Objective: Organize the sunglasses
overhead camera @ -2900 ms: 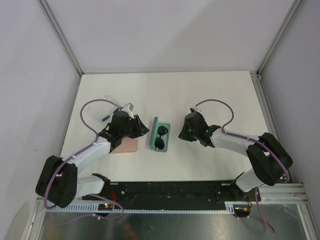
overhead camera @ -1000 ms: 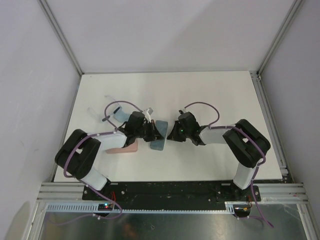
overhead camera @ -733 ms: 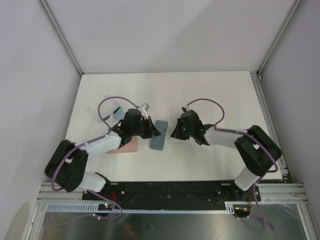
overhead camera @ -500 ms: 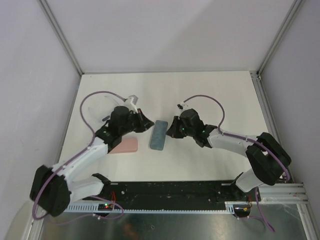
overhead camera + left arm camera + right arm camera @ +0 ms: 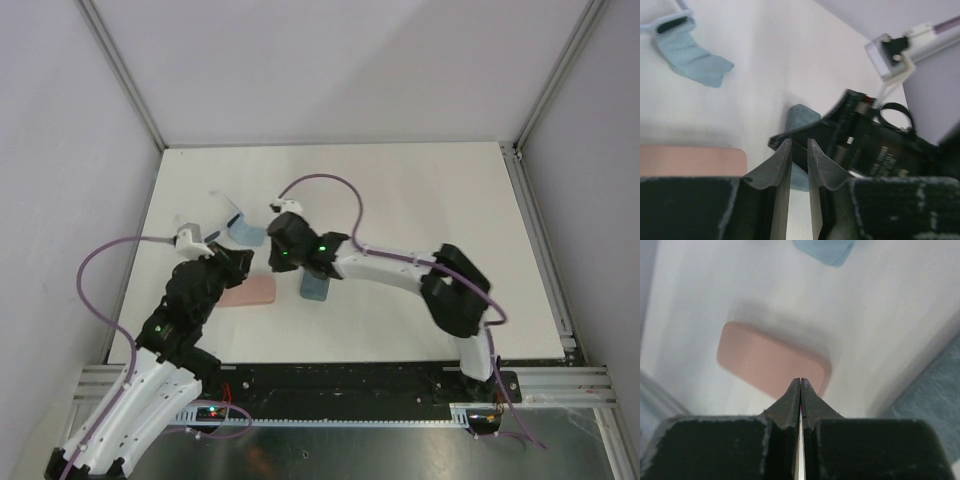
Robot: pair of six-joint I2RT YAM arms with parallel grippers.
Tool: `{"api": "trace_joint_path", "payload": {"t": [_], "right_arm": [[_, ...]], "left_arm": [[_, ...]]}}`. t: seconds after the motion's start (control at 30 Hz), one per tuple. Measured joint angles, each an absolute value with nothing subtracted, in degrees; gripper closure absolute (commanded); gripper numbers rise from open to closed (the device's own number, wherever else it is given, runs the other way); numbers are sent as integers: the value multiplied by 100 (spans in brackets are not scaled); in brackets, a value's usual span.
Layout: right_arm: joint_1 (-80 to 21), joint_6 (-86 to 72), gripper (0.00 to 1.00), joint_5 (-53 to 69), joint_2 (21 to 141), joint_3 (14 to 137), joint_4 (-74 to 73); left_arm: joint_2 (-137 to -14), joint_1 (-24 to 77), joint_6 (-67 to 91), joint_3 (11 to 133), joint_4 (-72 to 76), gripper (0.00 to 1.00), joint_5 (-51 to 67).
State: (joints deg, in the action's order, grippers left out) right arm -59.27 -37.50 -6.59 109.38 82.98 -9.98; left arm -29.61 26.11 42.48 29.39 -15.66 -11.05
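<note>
The dark sunglasses are hidden; the grey-blue case (image 5: 316, 286) lies shut, also in the left wrist view (image 5: 801, 116) and the right wrist view (image 5: 936, 390). The white-framed sunglasses (image 5: 226, 207) lie at the far left by a light blue cloth (image 5: 245, 233); part of them shows in the left wrist view (image 5: 670, 22). My right gripper (image 5: 277, 262) is shut and empty, its tips (image 5: 800, 380) above the pink case (image 5: 765, 362). My left gripper (image 5: 238, 264) hangs over the pink case's right end (image 5: 690, 160), jaws a narrow gap apart (image 5: 799, 141), empty.
The pink case (image 5: 250, 292) lies shut, left of the grey-blue one. The right arm (image 5: 390, 268) stretches across above the grey-blue case, and its wrist (image 5: 875, 145) fills the space just ahead of my left gripper. The cloth also shows in both wrist views (image 5: 690, 57) (image 5: 825, 250).
The grey-blue case, open with the dark sunglasses inside 2.9 s ago, is shut. My left gripper has risen and moved a little to the left. My right gripper has swung left past the case.
</note>
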Motion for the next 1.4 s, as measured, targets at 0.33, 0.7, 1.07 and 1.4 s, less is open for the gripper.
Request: {"api": "trace_joint_path", "payload": {"t": [0.33, 0.7, 1.07, 1.4], "right_arm": [[-6383, -3944, 100, -1927, 12689, 10226, -3114], [-5052, -4200, 100, -2322, 11271, 7572, -2825], [-4357, -3651, 67, -2510, 9950, 6530, -2945], [-4956, -2877, 38, -2128, 8635, 5955, -2027]], "left_arm": [[-2530, 2606, 4410, 2880, -2132, 76, -1872], [-2915, 2606, 4410, 2880, -2209, 77, -1940], [-3430, 2606, 4410, 2880, -2226, 25, -1970], [-3695, 2228, 5159, 2886, -2764, 0, -2016]]}}
